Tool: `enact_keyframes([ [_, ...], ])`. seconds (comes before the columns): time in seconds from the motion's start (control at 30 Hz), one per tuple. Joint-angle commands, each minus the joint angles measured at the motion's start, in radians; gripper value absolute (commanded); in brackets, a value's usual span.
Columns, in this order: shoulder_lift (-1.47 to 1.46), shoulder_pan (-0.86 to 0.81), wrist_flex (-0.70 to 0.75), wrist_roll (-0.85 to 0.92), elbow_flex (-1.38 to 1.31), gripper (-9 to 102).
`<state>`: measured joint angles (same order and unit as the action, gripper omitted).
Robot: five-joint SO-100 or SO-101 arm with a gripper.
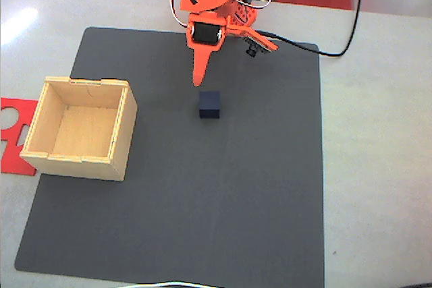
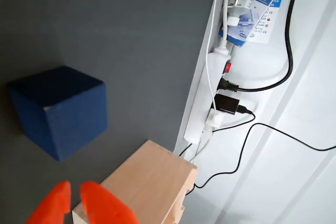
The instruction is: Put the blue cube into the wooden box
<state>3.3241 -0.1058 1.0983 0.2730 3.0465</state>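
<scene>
Spread over the white table (image 1: 391, 166) is a dark grey mat (image 1: 202, 220); the wooden box (image 1: 81, 126) stands empty at its left edge, and the blue cube (image 1: 210, 104) lies near the middle, toward the far edge. Just beyond the cube hangs the orange gripper (image 1: 199, 79), its fingers nearly pressed together and holding nothing. By my judgement the task has hardly started: grasping, carrying and dropping are all left.

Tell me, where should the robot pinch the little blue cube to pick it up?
Probably from above, pinching two opposite flat side faces of the blue cube. It sits flat on the dark mat with open space all around, well apart from the wooden box. The gripper is above the mat near it, not touching it.
</scene>
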Motion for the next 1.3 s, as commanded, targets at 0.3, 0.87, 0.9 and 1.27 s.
enact_keyframes([
  [0.3, 0.014, 0.011, -0.003, 0.008, -0.005, 1],
  [0.87, 0.000, 0.026, 0.009, 0.014, -0.026, 11],
  [0.9, -0.040, 0.034, -0.008, 0.006, -0.046, 12],
  [1.27, -1.144, 0.126, -0.092, -0.132, -0.845, 18],
])
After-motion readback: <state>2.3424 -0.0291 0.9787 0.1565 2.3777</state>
